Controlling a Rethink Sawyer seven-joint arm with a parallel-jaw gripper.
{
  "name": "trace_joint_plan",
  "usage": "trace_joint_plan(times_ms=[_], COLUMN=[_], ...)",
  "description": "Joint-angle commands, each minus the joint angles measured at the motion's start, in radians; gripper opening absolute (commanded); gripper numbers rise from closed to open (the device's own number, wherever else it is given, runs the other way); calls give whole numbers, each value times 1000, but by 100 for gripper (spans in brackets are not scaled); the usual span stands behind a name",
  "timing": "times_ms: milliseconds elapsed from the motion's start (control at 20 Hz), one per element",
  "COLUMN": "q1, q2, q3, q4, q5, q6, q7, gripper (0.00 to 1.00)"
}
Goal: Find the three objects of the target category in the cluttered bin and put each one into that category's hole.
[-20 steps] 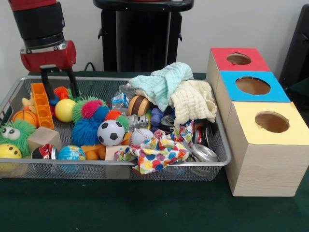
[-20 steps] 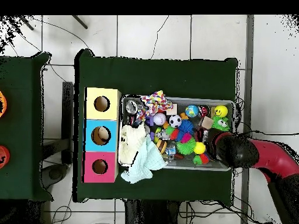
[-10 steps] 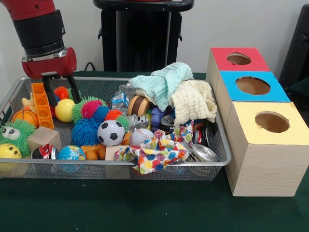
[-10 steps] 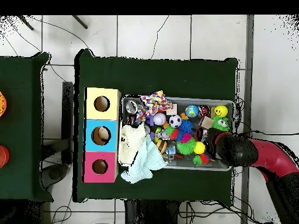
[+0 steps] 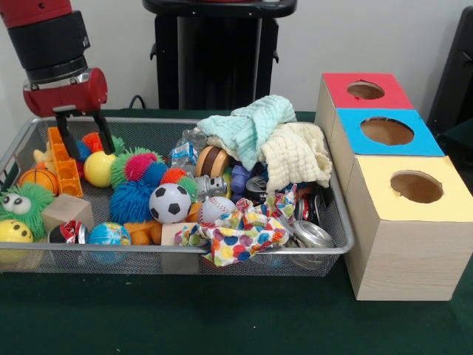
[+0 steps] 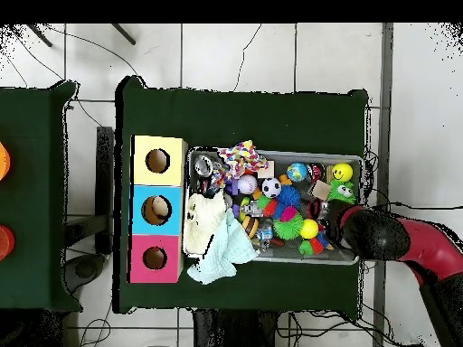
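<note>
A dark green counter [image 5: 222, 325] holds a wire mesh bin [image 5: 336, 222] crammed with toys, cloths and cans. To the bin's 3 o'clock in the front view stand three wooden boxes, each with a round hole: a red box [image 5: 366, 90] farthest back, a blue box [image 5: 386, 132] in the middle, a yellow box [image 5: 416, 187] nearest the camera.

The red and black gripper [image 5: 81, 140] hangs over the bin's far corner, at about 10 o'clock of the bin. Its two dark fingers [image 5: 103, 133] are spread apart and hold nothing.

The target category is not shown, so balls are only a guess. Directly below the fingers, toward 6 o'clock, lies a yellow ball [image 5: 98, 168], a little apart from an upright orange block [image 5: 63, 160] on its 9 o'clock side. The block stands beside the finger on that side, running from back to front. A soccer ball [image 5: 170, 203] and a baseball [image 5: 216, 209] lie farther off, toward 4 o'clock.

In the overhead view the gripper [image 6: 336, 215] sits at the bin's 4 o'clock corner.
</note>
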Motion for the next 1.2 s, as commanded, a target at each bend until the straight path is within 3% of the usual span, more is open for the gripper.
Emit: trace_joint_plan(times_ms=[50,200,500,900,1200], q1=[-4,14,62,96,122], q2=[-54,-130,-190,-150,-166], q3=[67,63,20,-23,-48], q4=[-39,-33,-23,-41,-35], q5=[1,-49,-145,-232,-316], q6=[154,134,61,22,-44], q7=[-285,-282,-237,-180,-122], gripper=[100,100,100,100,100])
